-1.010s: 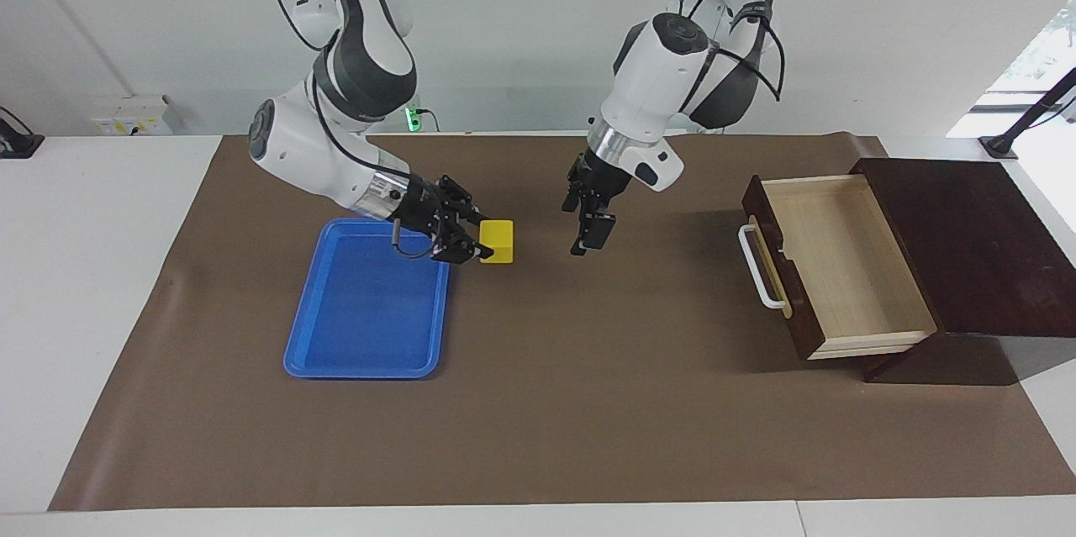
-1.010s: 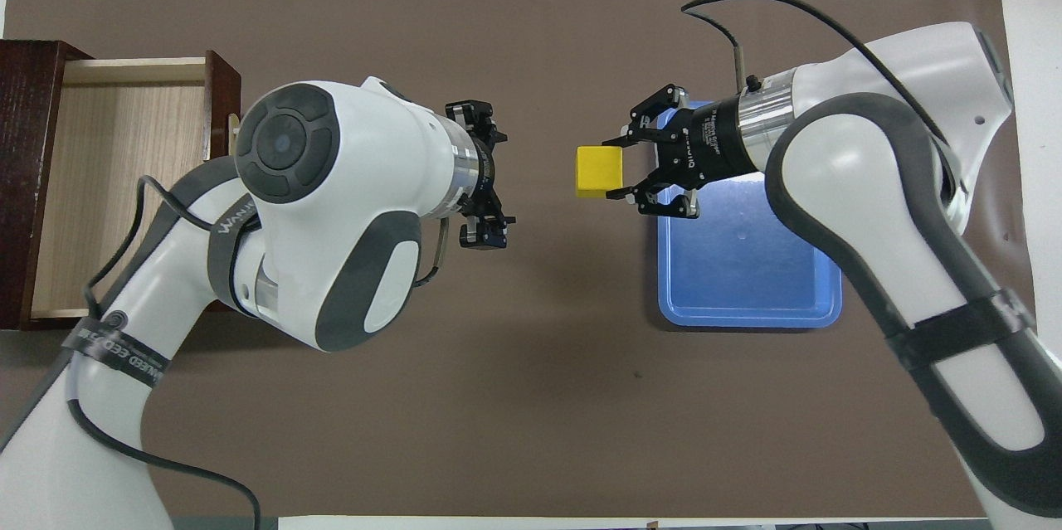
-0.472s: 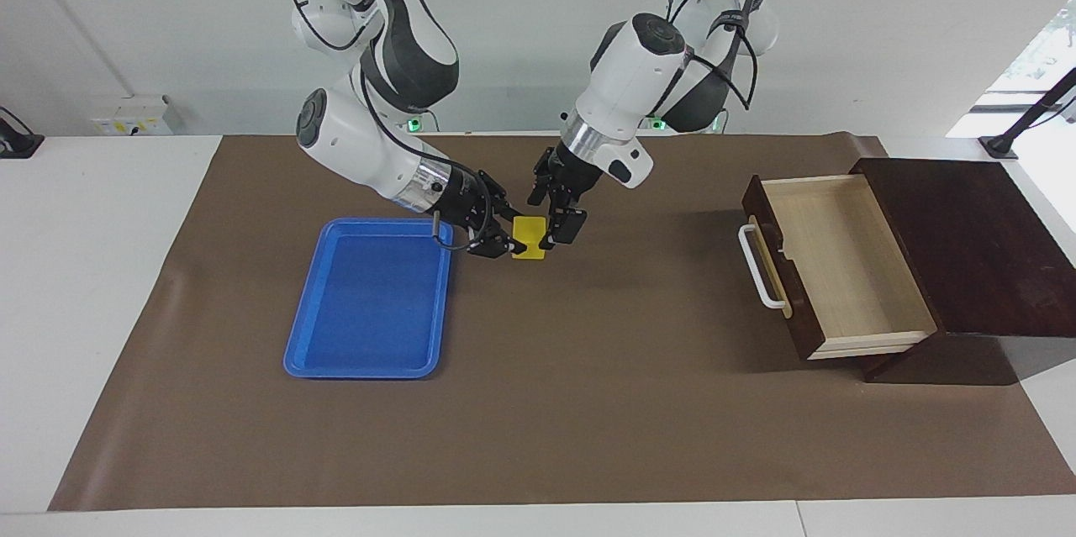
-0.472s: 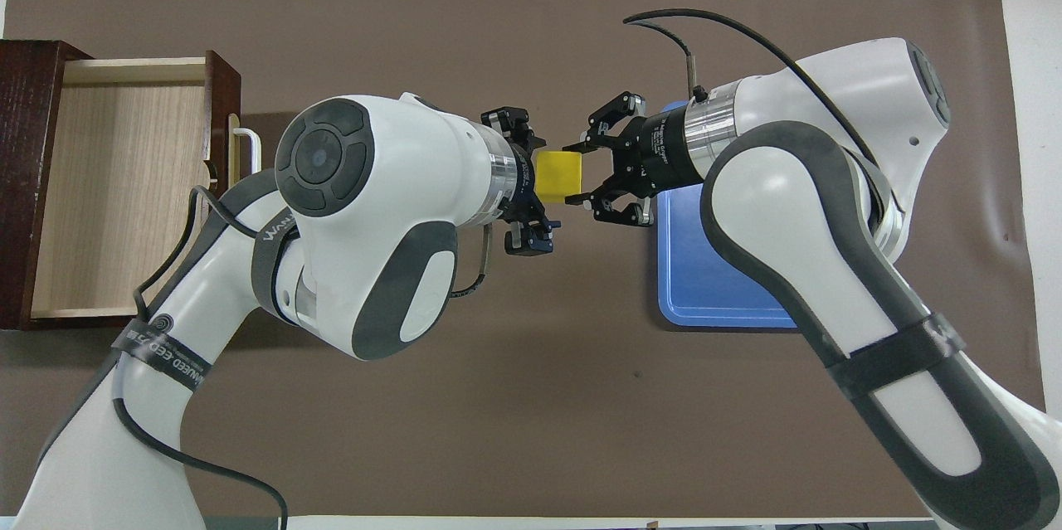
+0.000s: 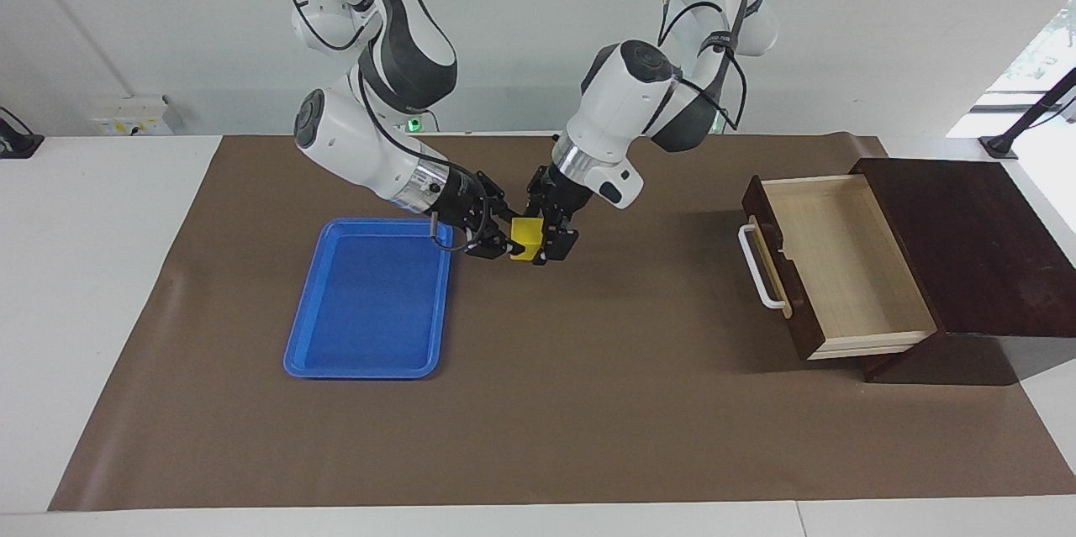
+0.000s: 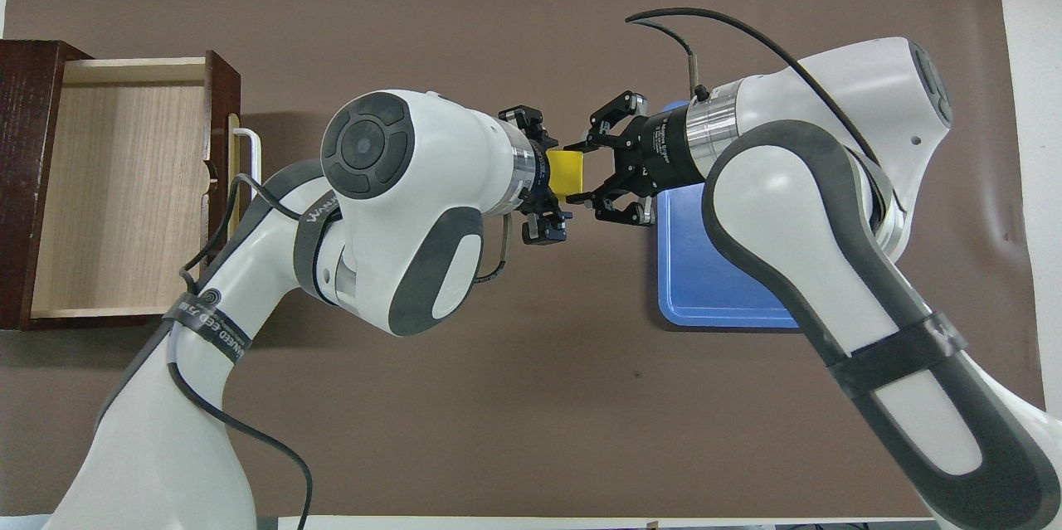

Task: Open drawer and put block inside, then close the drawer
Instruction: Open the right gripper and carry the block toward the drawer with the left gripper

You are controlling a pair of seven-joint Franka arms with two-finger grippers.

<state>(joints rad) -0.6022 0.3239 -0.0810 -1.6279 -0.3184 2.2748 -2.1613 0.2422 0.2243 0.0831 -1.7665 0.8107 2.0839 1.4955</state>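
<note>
The right pincer (image 5: pixel 504 244) grips the small yellow cube (image 5: pixel 526 236) in the air beside the blue plastic tray (image 5: pixel 363 302). The left pincer (image 5: pixel 551 241) straddles it, fingers wide. Releasing early could drop it short of the open brown wooden drawer (image 5: pixel 832 260).

Glossy white arm shells with dark grey joint panels, silver wrist rings, black cables, black-linked grippers.
</note>
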